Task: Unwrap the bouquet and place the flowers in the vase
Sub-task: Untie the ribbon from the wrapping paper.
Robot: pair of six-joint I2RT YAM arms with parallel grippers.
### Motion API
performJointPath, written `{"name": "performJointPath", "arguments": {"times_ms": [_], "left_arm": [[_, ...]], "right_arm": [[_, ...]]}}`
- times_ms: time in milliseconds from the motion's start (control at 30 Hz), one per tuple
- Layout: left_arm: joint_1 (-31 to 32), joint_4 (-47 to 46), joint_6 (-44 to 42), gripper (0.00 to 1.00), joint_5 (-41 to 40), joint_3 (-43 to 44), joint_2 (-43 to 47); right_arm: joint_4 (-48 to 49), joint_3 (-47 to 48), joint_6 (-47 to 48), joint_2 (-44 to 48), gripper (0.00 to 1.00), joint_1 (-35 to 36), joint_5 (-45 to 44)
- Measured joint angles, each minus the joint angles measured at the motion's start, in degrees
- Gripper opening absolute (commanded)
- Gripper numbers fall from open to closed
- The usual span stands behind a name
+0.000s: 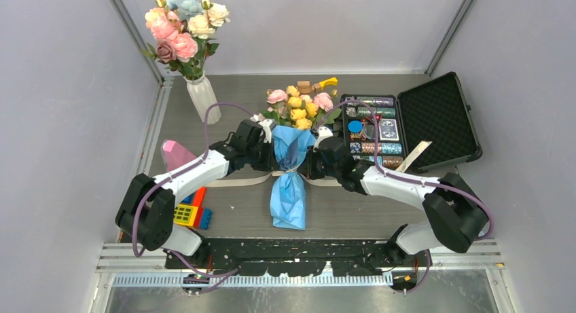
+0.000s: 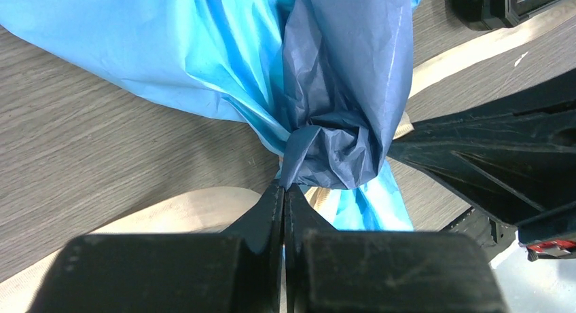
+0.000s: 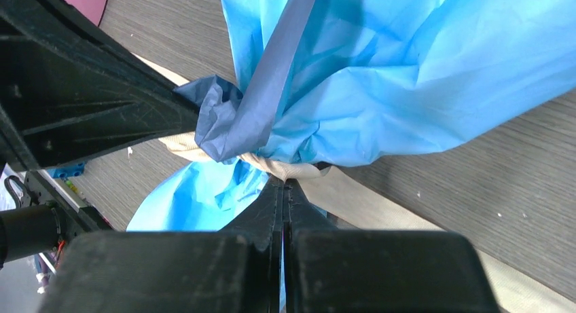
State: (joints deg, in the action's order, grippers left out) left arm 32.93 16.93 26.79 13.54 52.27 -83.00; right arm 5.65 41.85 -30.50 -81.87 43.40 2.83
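Bouquet [image 1: 291, 160] lying flat, well to the right of the vase [image 1: 202, 99] and nearer to you, heads pointing away. Your left gripper [image 2: 284, 191] and right gripper [image 3: 284, 185] meet at its tied waist from opposite sides. Each has its fingers pressed together; the right appears to nip the cream ribbon [image 3: 292, 169], the left the dark blue wrap.

Hazards:
- With the left pinch on the paper wrap [image 1: 289, 197], pulling is likely to tear the paper or drag the whole bundle.
- Uneven pulls could jam the knot tighter.
- A slide away from you could push the flowers [image 1: 299, 106] into the small objects lying beyond them.
- The vase already holds larger blooms, so thin stems may snag at its mouth.

Count:
- one bouquet
- one ribbon with two tails
- one vase
- two grippers
- one open case [image 1: 435, 119] far right of the vase
- one pink block [image 1: 178, 153] just nearer than the vase
- two pink rose heads, plus yellow ones too tightly clustered to count
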Motion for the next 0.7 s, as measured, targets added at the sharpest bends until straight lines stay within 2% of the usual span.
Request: {"name": "performJointPath", "arguments": {"times_ms": [300,700], "left_arm": [[0.07,-0.02,0.31,0.00,-0.48,0.00,-0.02],[0.13,-0.02,0.04,0.00,-0.26,0.00,0.13]], "right_arm": [[-1.57,-3.56,-0.07,4.81,0.00,0.61,0.04],[-7.91,-2.45,2.93,10.69,0.00,2.69,2.51]]}}
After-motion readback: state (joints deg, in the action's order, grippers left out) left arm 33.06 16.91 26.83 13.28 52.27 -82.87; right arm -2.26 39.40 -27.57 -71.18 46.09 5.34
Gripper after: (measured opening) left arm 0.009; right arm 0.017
